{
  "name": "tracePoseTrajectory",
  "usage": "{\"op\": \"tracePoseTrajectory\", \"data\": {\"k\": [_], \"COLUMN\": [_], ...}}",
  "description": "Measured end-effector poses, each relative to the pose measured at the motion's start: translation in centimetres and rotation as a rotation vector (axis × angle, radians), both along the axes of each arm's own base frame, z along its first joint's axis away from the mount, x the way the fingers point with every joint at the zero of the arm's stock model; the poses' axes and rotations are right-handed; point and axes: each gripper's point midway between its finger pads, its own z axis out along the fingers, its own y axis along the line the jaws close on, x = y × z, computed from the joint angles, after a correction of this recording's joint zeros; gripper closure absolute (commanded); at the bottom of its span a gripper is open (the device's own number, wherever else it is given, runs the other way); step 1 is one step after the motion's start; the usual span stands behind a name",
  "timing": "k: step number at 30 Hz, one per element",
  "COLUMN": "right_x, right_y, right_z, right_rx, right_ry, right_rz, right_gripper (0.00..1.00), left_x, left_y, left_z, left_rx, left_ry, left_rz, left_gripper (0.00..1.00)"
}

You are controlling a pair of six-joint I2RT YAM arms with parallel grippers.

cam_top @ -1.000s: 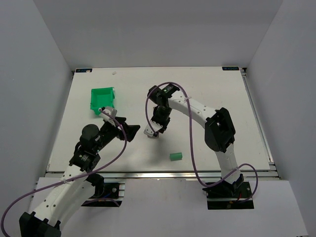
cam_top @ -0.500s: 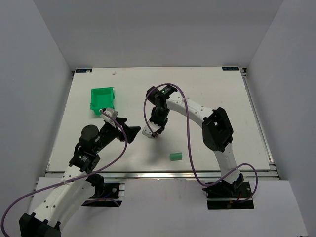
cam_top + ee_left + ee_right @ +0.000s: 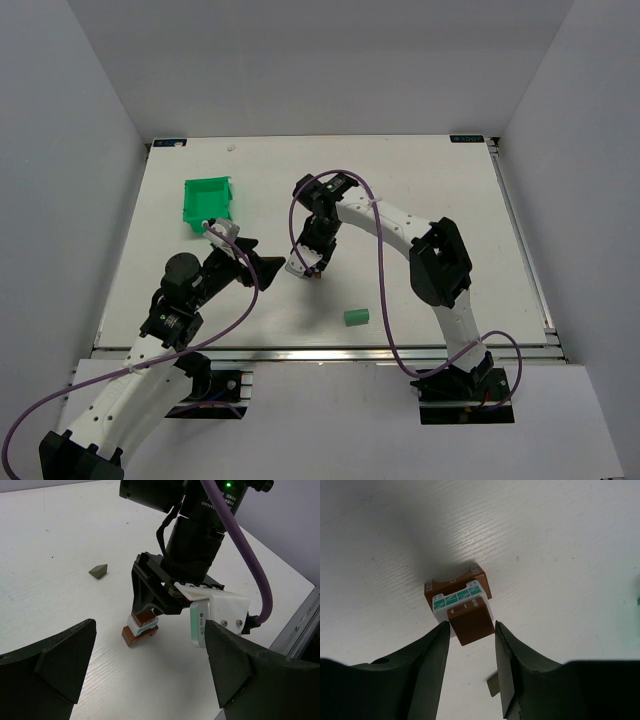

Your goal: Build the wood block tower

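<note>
The wood block tower stands mid-table: a brown arched base, a white block with green panes, and a brown cube on top. My right gripper points down at a tilt over it. Its fingers flank the top cube, and a thin gap shows at the right finger, so it is open. The left wrist view shows the tower under the right gripper. My left gripper is wide open and empty, high over the table just left of the tower.
A green block lies near the front edge, right of the tower. A green bin sits at the back left. A small grey-green wedge lies beyond the tower and also shows between the right fingers.
The right gripper has shifted slightly left with the top brown cube, then its jaws parted a little from the cube. The left arm has stayed still.
</note>
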Motion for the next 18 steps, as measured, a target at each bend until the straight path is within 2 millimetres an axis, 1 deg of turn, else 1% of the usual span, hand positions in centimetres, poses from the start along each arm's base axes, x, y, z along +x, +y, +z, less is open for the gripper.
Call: {"op": "tracePoseTrajectory", "data": {"k": [15,18], "right_x": [-0.03,-0.14], "right_y": [0.11,0.11], "right_z": [0.01,0.03], "right_rx": [0.002,0.000], "right_ry": [-0.002,-0.001], "right_rz": [0.002,0.004], "right_gripper": [0.53,0.51], "left_x": [-0.02,-0.06], "left_y": [-0.21,-0.24], "left_z": [-0.31,-0.30], "left_rx": [0.004,0.004], "left_ry": [0.011,0.011], "left_rz": [-0.012,-0.015], "left_gripper": [0.02,0.02]}}
